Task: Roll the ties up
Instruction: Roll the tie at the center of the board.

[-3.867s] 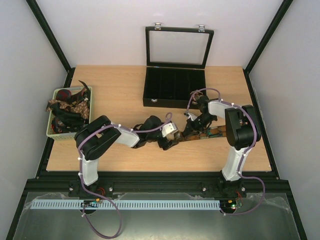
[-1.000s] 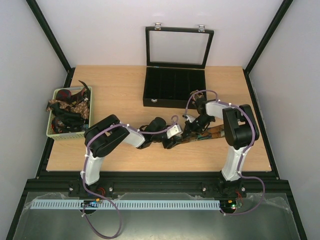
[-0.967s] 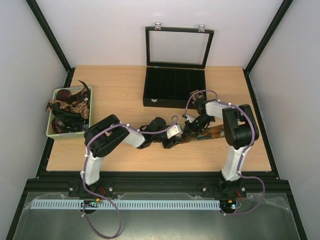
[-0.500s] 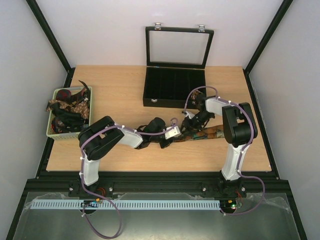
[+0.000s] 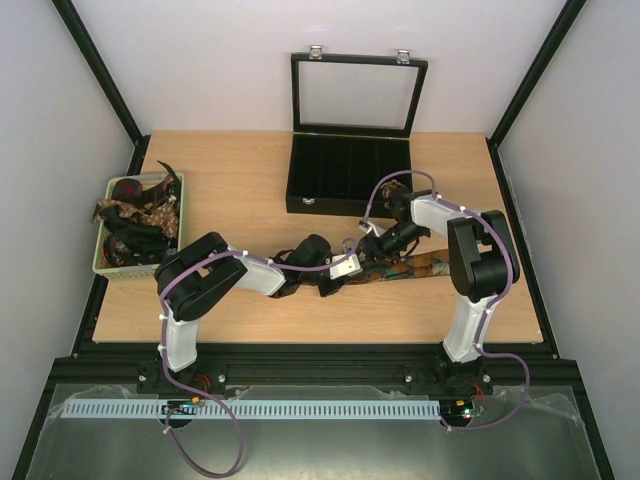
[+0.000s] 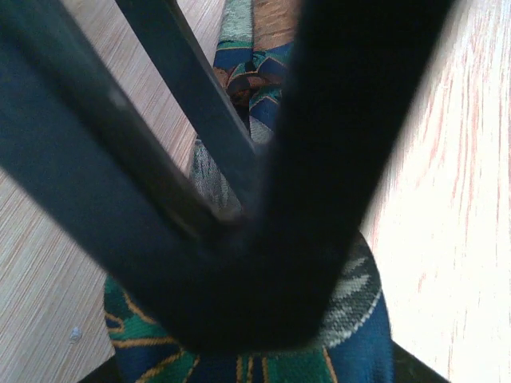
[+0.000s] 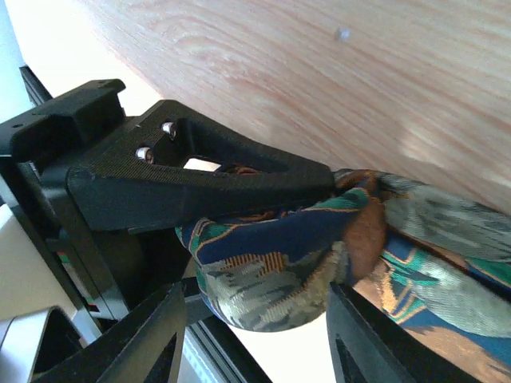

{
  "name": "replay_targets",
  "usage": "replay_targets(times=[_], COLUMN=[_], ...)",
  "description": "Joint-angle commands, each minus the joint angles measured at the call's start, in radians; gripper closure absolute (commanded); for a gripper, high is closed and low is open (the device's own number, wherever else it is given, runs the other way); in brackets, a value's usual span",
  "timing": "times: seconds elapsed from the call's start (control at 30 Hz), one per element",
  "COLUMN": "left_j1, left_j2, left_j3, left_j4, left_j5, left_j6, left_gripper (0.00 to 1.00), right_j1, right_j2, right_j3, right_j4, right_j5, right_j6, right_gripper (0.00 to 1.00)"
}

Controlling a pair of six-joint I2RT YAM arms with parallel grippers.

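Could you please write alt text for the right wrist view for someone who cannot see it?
The rolled end of a blue, green and brown patterned tie sits between the right gripper's open fingers, with the left gripper clamped over it, against a pale wooden table.

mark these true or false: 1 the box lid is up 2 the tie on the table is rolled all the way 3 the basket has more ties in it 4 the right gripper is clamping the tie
1. The lid of the box is up. True.
2. The tie on the table is rolled all the way. False: only one end is rolled; the rest lies flat, stretched toward the right.
3. The basket has more ties in it. True.
4. The right gripper is clamping the tie. False: its jaws stand open on either side of the rolled end; the left gripper holds that end.
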Motion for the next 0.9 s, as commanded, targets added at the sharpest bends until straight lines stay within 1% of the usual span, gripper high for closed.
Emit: replay_targets(times=[0.0,0.07,0.1,0.17,0.23,0.27,0.37,0.4,0.5,0.6,0.73,0.87], left_j1=[-0.002,-0.002,-0.002,-0.002,-0.002,-0.002,0.001,0.003,0.015,0.034,0.044,0.044], left_j2=[0.049,0.05,0.051,0.053,0.054,0.055,0.055,0.053,0.039,-0.011,-0.058,-0.059], left_j3=[-0.033,-0.03,-0.03,-0.027,-0.026,-0.024,-0.021,-0.018,0.0,0.011,0.022,0.016], left_j4=[-0.18,-0.179,-0.178,-0.178,-0.177,-0.18,-0.179,-0.177,-0.162,-0.108,-0.042,-0.005], left_j5=[-0.009,-0.007,-0.004,-0.002,0.0,0.0,0.005,0.008,0.017,0.063,0.127,0.159], left_j6=[0.028,0.027,0.027,0.027,0.029,0.029,0.029,0.029,0.032,0.028,0.001,-0.046], left_gripper=[0.7,0.69,0.69,0.69,0.69,0.69,0.65,0.61,0.42,0.28,0.19,0.15], right_j1=[0.023,0.034,0.036,0.038,0.038,0.037,0.033,0.031,0.015,-0.01,-0.036,-0.037], right_j2=[0.011,0.013,0.012,0.012,0.02,0.024,0.019,0.015,0.012,0.017,0.022,0.037], right_j3=[-0.033,-0.045,-0.053,-0.066,-0.066,-0.066,-0.076,-0.083,-0.103,-0.126,-0.141,-0.133], right_j4=[-0.009,0.005,0.014,0.042,0.05,0.05,0.045,0.044,0.045,0.042,0.052,0.066], right_j5=[-0.017,-0.004,0.001,0.028,0.06,0.078,0.111,0.12,0.162,0.212,0.294,0.355], right_j6=[0.015,0.016,0.016,0.029,0.032,0.036,0.032,0.033,0.049,0.058,0.061,0.059], right_gripper=[0.51,0.55,0.6,0.74,0.91,0.97,0.98,0.99,0.99,0.99,0.99,0.99])
